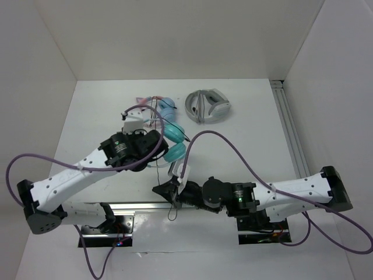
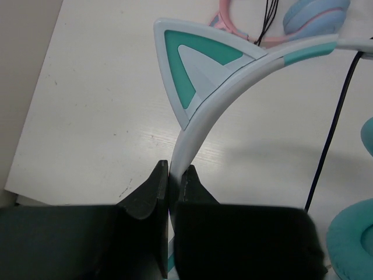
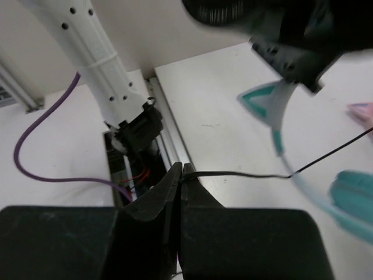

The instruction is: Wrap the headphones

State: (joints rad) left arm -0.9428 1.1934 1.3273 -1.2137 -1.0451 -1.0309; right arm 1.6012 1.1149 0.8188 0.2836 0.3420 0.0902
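Observation:
The teal headphones [image 1: 173,143] are held up above mid-table, with their ear cups [image 2: 349,245] to the right of my left arm. My left gripper [image 2: 173,172] is shut on the pale headband [image 2: 204,116] just below a teal cat ear [image 2: 192,64]. The thin black cable [image 3: 245,174] runs from the headphones across the table to my right gripper [image 3: 181,170], which is shut on it near the table's front edge. In the top view the right gripper [image 1: 163,190] sits below the ear cups. The left gripper [image 3: 291,52] and a cat ear [image 3: 265,108] show in the right wrist view.
Pink-and-blue cat-ear headphones [image 1: 152,105] lie just behind the teal ones. Grey-white headphones [image 1: 208,105] rest at the back centre. An aluminium rail [image 1: 291,128] lines the right side. White walls enclose the table. Purple arm cables [image 1: 233,146] arc over the table.

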